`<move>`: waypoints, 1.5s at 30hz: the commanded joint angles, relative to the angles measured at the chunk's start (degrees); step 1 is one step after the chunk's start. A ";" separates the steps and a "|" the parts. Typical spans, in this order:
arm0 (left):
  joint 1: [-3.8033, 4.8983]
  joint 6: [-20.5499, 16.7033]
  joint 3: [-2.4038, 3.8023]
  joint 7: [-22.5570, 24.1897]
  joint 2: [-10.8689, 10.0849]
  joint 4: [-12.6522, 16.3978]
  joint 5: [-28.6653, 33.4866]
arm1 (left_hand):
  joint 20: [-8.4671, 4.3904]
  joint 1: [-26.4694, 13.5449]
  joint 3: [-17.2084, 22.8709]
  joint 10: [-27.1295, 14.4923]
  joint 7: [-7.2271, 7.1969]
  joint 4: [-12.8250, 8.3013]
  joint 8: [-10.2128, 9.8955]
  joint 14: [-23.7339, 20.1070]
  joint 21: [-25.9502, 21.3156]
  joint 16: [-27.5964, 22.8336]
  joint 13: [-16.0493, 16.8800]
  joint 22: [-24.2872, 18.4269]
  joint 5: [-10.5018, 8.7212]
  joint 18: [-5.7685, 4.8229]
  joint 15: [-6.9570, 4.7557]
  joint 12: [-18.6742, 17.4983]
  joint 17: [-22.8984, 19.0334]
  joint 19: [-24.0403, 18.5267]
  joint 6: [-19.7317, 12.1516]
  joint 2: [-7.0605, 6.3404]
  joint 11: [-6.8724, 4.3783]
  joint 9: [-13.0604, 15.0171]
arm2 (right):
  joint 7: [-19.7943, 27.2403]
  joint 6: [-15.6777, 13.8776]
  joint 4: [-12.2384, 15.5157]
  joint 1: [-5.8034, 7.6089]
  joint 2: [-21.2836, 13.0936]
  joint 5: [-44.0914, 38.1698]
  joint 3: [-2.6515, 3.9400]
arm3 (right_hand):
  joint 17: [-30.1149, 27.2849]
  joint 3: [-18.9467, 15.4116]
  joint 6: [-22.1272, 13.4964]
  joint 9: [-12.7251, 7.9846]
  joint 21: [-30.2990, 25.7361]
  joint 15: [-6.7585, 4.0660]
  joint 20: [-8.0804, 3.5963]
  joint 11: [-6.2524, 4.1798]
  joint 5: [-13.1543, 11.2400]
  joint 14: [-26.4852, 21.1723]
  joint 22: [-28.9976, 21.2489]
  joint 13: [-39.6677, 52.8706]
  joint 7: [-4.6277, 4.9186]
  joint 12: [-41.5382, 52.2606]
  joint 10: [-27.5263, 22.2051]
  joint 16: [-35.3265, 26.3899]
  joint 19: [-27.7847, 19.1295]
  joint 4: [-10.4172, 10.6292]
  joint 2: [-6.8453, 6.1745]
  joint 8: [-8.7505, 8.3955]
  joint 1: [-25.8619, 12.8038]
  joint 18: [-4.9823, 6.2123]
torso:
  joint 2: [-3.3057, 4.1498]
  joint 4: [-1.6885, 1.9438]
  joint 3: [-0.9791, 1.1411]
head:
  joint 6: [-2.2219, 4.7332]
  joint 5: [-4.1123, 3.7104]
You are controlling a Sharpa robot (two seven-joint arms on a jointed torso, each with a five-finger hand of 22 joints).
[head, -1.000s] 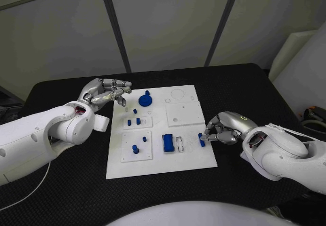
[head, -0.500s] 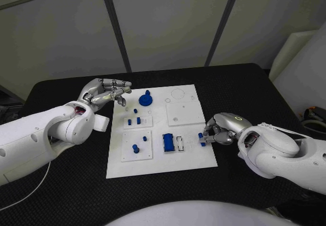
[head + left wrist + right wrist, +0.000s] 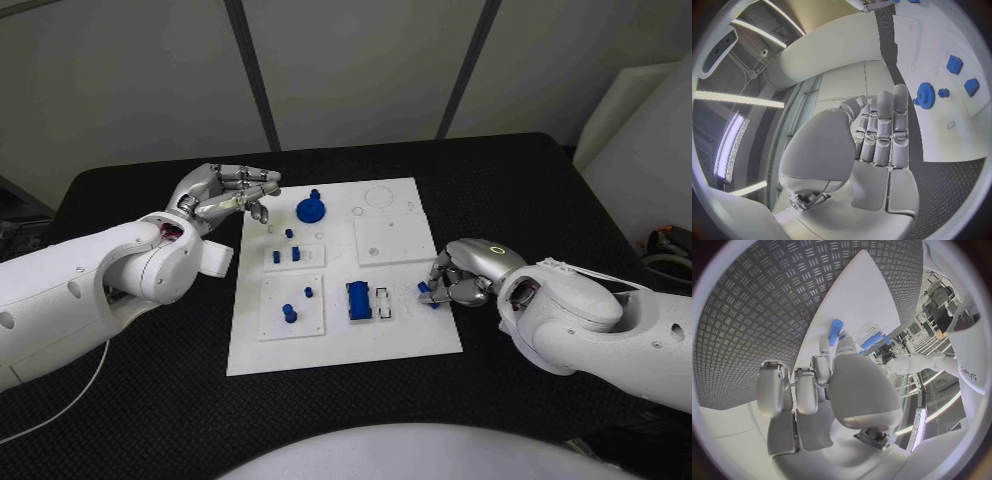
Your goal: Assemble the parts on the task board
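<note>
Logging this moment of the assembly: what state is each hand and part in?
Left robot hand: fingers curled, holding nothing, off the board's far left corner.
Right robot hand: pinching a small blue peg at the task board edge.
Blue gear: flat on the board.
Blue block: on the board.

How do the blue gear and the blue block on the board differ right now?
The blue gear is round and toothed with a small blue part at its far edge; the blue block is a plain rectangle. The gear sits at the far end of the white board beside the left hand; the block sits nearer the robot, toward the right hand. Both are blue, and neither hand touches either.
</note>
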 commanded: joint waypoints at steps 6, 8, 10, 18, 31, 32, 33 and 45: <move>0.06 0.54 0.03 0.30 -0.23 0.25 0.11 | 0.22 -0.71 -0.38 -0.46 -0.13 0.12 -0.05 -0.42 -0.26 0.01 0.11 -0.11 -0.24 -1.03 0.03 0.30 -0.09 -0.05 -0.17 0.02 -0.14 0.03 | -1.12 9.04 -0.37 -0.78 0.73 -5.33 -0.60 | 7.25 2.52 1.07 0.15 -0.13 -0.88 -0.57 -0.79 -3.50 4.34 3.17 -8.68 -0.47 -0.63 -0.20 -0.06 -0.03 -3.76 1.01 -0.43 7.04 -0.32 | -0.01 -0.06 0.00 | -0.22 0.27; 0.06 0.54 0.03 0.30 -0.28 0.27 0.11 | 0.23 -0.76 -0.41 -0.49 -0.14 0.13 -0.04 -0.44 -0.30 0.02 0.12 -0.14 -0.24 -1.03 0.03 0.35 -0.11 -0.05 -0.17 0.03 -0.15 0.04 | -1.26 9.31 -0.28 -0.81 0.83 -6.23 -0.60 | 7.36 3.63 1.25 0.17 -0.10 -0.98 -0.66 -0.90 -3.63 4.35 3.24 -8.72 -0.58 -0.77 -0.28 -0.01 0.01 -4.63 1.45 -0.55 8.67 -0.34 | -0.02 -0.09 0.03 | -0.24 0.30; 0.06 0.55 0.03 0.30 -0.33 0.28 0.11 | 0.23 -0.76 -0.41 -0.49 -0.14 0.13 -0.04 -0.44 -0.30 0.02 0.12 -0.14 -0.24 -1.03 0.03 0.35 -0.11 -0.05 -0.17 0.03 -0.15 0.04 | -1.42 9.29 -0.14 -0.83 0.90 -6.85 -0.60 | 7.40 4.25 1.37 0.17 -0.07 -0.99 -0.70 -0.92 -3.61 4.36 3.29 -8.76 -0.58 -0.87 -0.33 0.00 0.03 -4.98 1.64 -0.66 9.34 -0.36 | -0.03 -0.10 0.04 | -0.21 0.31; 0.05 0.57 0.03 0.29 -0.43 0.33 0.11 | 0.22 -0.72 -0.39 -0.50 -0.15 0.09 -0.03 -0.45 -0.31 0.03 0.12 -0.15 -0.24 -1.02 0.02 0.36 -0.12 -0.05 -0.17 0.05 -0.16 0.04 | -2.46 6.21 1.24 -0.84 0.64 -7.12 -0.58 | 7.68 6.29 1.89 0.25 0.06 -1.12 -0.84 -1.10 1.41 4.42 3.56 -8.69 -0.78 -0.97 -0.24 0.13 0.20 -4.70 1.75 -1.13 9.31 -0.41 | -0.05 -0.09 0.00 | -0.16 0.43; 0.04 0.45 0.03 0.31 -0.50 0.43 0.11 | 0.22 -0.72 -0.39 -0.50 -0.15 0.09 -0.03 -0.45 -0.31 0.03 0.12 -0.15 -0.24 -1.02 0.02 0.36 -0.12 -0.05 -0.17 0.05 -0.16 0.04 | -3.58 -4.41 4.94 -0.73 -0.18 3.17 -0.50 | 8.16 9.04 1.97 0.76 0.24 -1.28 -1.03 -1.25 6.60 4.52 3.89 -8.61 -0.97 -1.03 0.09 0.37 0.38 -3.22 0.74 -1.47 7.83 -0.47 | -0.02 0.04 -0.07 | -0.27 0.62; 0.05 0.44 0.03 0.31 -0.52 0.45 0.11 | 0.22 -0.72 -0.39 -0.50 -0.15 0.09 -0.03 -0.45 -0.31 0.03 0.12 -0.15 -0.24 -1.02 0.02 0.36 -0.12 -0.05 -0.17 0.05 -0.16 0.04 | -3.57 -5.03 5.12 -0.72 -0.05 4.18 -0.49 | 8.16 9.15 1.95 0.79 0.27 -1.28 -1.03 -1.24 6.68 4.53 3.92 -8.58 -0.97 -1.00 0.13 0.37 0.40 -3.07 0.67 -1.49 7.67 -0.48 | -0.01 0.02 -0.05 | -0.24 0.74; 0.05 0.44 0.03 0.31 -0.53 0.46 0.11 | 0.22 -0.72 -0.39 -0.50 -0.15 0.09 -0.03 -0.45 -0.31 0.03 0.12 -0.15 -0.24 -1.02 0.02 0.36 -0.12 -0.05 -0.17 0.05 -0.16 0.04 | -3.56 -5.26 5.18 -0.71 0.01 4.58 -0.49 | 8.18 9.20 1.95 0.80 0.26 -1.28 -1.03 -1.24 6.72 4.53 3.92 -8.59 -0.97 -1.01 0.13 0.38 0.40 -3.01 0.64 -1.50 7.60 -0.48 | -0.01 0.04 -0.06 | -0.24 0.77; 0.05 0.36 0.03 0.30 -0.81 0.72 0.11 | 0.22 -0.72 -0.39 -0.50 -0.15 0.09 -0.03 -0.45 -0.31 0.03 0.12 -0.15 -0.24 -1.02 0.02 0.36 -0.12 -0.05 -0.17 0.05 -0.16 0.04 | -3.58 -10.59 5.09 -0.68 2.65 12.10 -0.47 | 8.40 10.32 1.92 1.11 0.35 -1.28 -1.05 -1.25 7.26 4.58 4.08 -8.37 -0.98 -0.79 0.43 0.49 0.48 -1.23 -0.38 -1.67 5.70 -0.51 | 0.00 -0.01 -0.04 | -0.46 1.06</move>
